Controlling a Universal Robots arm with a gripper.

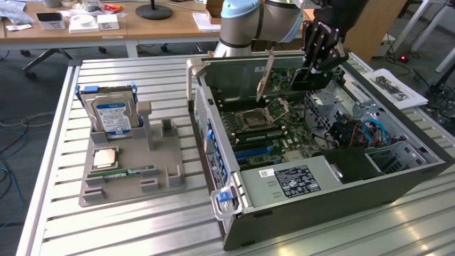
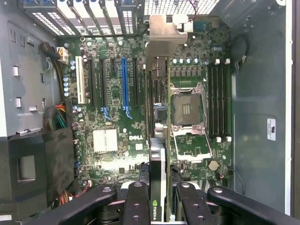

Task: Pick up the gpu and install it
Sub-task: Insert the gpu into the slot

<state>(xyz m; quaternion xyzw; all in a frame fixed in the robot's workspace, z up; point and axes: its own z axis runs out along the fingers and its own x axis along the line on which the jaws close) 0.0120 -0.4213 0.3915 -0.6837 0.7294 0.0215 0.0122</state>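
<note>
Gripper (image 2: 158, 193) pinches gpu (image 2: 157, 150) edge-on btwn fingers, over mobo (image 2: 112, 93).

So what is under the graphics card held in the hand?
The green motherboard, with a blue slot and a bare processor socket. The strip directly beneath the card is covered by the card itself.
</note>
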